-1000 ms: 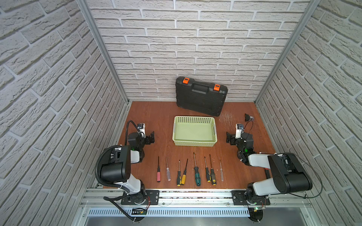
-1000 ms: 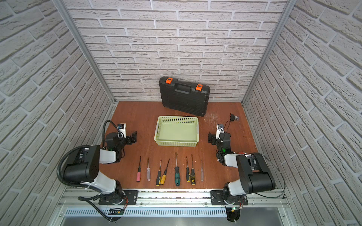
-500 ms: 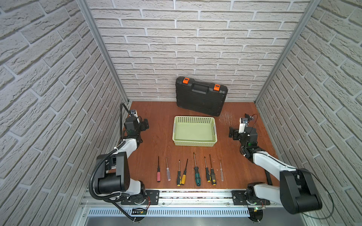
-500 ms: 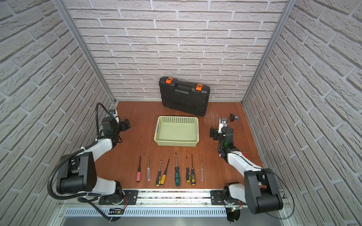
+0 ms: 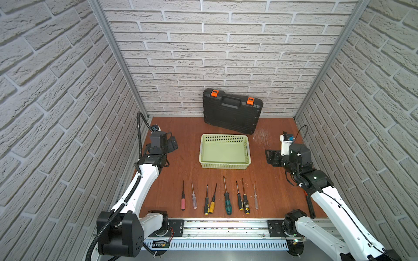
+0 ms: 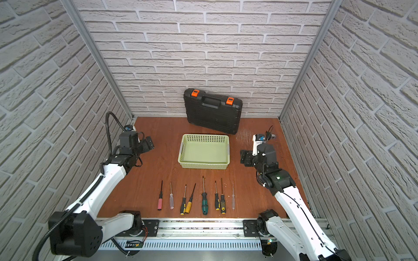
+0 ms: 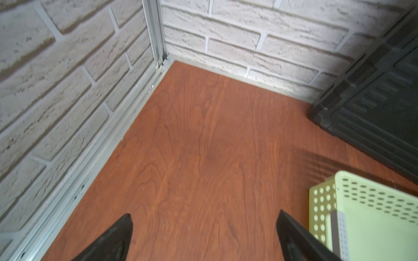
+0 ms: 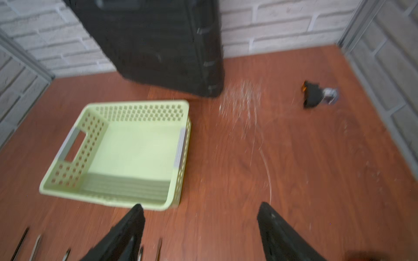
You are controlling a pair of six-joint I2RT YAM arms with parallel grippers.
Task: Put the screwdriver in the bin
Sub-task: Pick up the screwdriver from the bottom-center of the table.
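Several screwdrivers lie in a row near the table's front edge in both top views, from a pink-handled one [image 5: 183,201] through a green-handled one [image 5: 227,203] to a clear thin one [image 6: 233,198]. The pale green bin [image 5: 224,166] [image 6: 204,166] stands empty behind them at the table's middle. My left gripper [image 5: 173,144] [image 7: 205,213] hovers open left of the bin, with only bare table between its fingers. My right gripper [image 5: 270,157] [image 8: 200,204] hovers open right of the bin's front corner [image 8: 172,203], holding nothing. Some screwdriver shafts [image 8: 36,246] show in the right wrist view.
A black toolcase with orange latches [image 5: 233,110] [image 7: 373,101] leans on the back wall behind the bin. A small black object [image 8: 313,93] lies at the back right. A dark long tool [image 5: 309,205] lies by the right wall under the right arm. Brick walls close three sides.
Both arms have unfolded from their low, tucked pose and carried the grippers up. The right jaws stand a little narrower than before.
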